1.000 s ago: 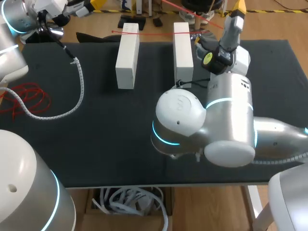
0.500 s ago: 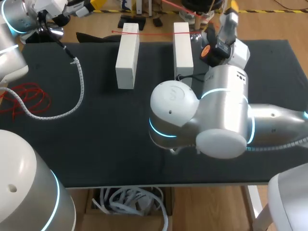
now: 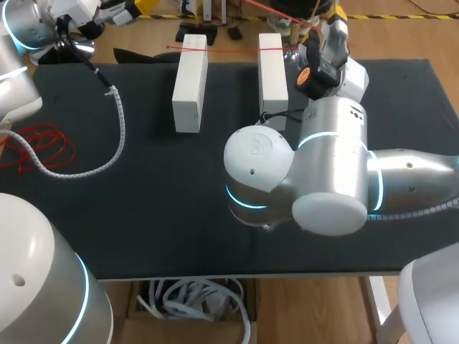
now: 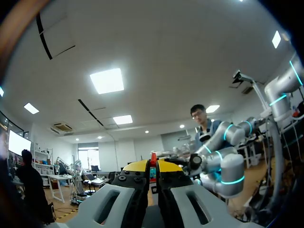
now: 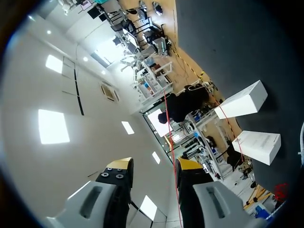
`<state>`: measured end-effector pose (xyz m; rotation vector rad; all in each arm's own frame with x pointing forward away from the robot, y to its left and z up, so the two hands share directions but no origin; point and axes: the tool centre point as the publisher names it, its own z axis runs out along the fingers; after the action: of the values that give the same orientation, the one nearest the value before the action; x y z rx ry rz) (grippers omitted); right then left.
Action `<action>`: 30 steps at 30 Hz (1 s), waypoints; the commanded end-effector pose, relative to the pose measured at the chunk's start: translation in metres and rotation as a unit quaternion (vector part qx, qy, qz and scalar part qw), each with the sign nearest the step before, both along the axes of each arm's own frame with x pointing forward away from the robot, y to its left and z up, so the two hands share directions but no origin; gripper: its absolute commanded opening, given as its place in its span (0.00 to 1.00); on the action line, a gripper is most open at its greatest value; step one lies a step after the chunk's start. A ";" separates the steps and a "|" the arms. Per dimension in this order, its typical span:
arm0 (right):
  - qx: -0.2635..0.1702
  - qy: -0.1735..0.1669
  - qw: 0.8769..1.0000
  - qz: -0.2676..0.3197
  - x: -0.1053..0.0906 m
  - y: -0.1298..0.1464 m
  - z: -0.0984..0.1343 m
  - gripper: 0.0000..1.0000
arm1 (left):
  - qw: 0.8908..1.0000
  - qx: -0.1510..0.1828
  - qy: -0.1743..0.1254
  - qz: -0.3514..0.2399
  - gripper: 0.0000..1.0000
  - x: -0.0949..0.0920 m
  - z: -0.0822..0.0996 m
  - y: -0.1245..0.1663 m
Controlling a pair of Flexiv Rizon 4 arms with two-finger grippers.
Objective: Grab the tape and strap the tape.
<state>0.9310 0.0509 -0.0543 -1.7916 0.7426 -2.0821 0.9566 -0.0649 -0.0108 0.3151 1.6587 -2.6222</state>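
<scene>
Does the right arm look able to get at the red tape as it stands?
Likely yes: the right gripper is open, and its wrist view shows the red tape running between its fingers, close beside one. Nothing else stands in the gap.

White spiral cable (image 3: 120, 122) lies on the black table (image 3: 165, 208)

left tool (image 4: 153, 165) (yellow tips together) tilted upward; right arm (image 4: 223, 167) ahead, to side.
</scene>
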 end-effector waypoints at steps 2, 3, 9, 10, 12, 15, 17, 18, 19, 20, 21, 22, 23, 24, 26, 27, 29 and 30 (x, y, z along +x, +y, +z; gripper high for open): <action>-0.001 0.001 1.000 0.002 0.000 0.003 0.003 0.36 | 1.000 0.000 0.000 -0.002 0.00 0.001 -0.001 0.001; -0.001 0.001 1.000 0.003 0.000 0.003 0.003 0.36 | 1.000 0.000 0.000 -0.002 0.00 0.001 -0.001 0.001; -0.002 0.004 1.000 0.004 -0.002 0.003 0.001 0.32 | 1.000 0.000 0.000 -0.002 0.00 0.001 -0.001 0.001; -0.003 0.005 1.000 0.004 -0.003 0.003 0.001 0.32 | 1.000 0.000 0.000 -0.002 0.00 0.001 -0.001 0.001; -0.004 0.007 1.000 0.006 -0.004 0.003 0.000 0.32 | 1.000 0.000 0.000 -0.002 0.00 0.001 -0.001 0.001; -0.006 0.010 1.000 0.008 -0.006 0.004 -0.002 0.33 | 1.000 0.000 0.000 -0.002 0.00 0.001 -0.001 0.001; -0.007 0.010 1.000 0.009 -0.007 0.005 -0.002 0.33 | 1.000 0.000 0.000 -0.002 0.00 0.001 -0.001 0.001; -0.008 0.010 1.000 0.009 -0.007 0.005 -0.002 0.32 | 1.000 0.000 0.000 -0.002 0.00 0.001 -0.001 0.001; -0.008 0.009 1.000 0.009 -0.007 0.005 -0.002 0.31 | 1.000 0.000 0.000 -0.002 0.00 0.001 -0.001 0.001; -0.008 0.009 1.000 0.009 -0.007 0.005 -0.002 0.30 | 1.000 0.000 0.000 -0.002 0.00 0.001 -0.001 0.001; -0.009 0.009 1.000 0.010 -0.007 0.005 -0.002 0.30 | 1.000 0.000 0.000 -0.002 0.00 0.001 -0.001 0.001; -0.009 0.010 1.000 0.011 -0.007 0.006 -0.002 0.30 | 1.000 0.000 0.000 -0.002 0.00 0.001 -0.001 0.001; -0.009 0.010 1.000 0.011 -0.007 0.006 -0.002 0.30 | 1.000 0.000 0.000 -0.002 0.00 0.001 -0.001 0.001; -0.009 0.010 1.000 0.011 -0.007 0.006 -0.002 0.30 | 1.000 0.000 0.000 -0.002 0.00 0.001 -0.001 0.001; -0.010 0.010 1.000 0.012 -0.006 0.007 -0.002 0.30 | 1.000 0.000 0.000 -0.002 0.00 0.001 -0.001 0.001; -0.010 0.011 1.000 0.013 -0.006 0.007 -0.002 0.29 | 1.000 0.000 0.000 -0.002 0.00 0.001 -0.001 0.001; -0.011 0.011 1.000 0.014 -0.006 0.007 -0.003 0.26 | 1.000 0.000 0.000 -0.002 0.00 0.001 -0.001 0.001; -0.011 0.012 1.000 0.014 -0.005 0.007 -0.003 0.25 | 1.000 0.000 0.000 -0.002 0.00 0.001 -0.001 0.001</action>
<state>0.9254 0.0591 -0.0594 -1.8221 0.6989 -2.0669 0.9566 -0.0649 -0.0108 0.3151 1.6587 -2.6222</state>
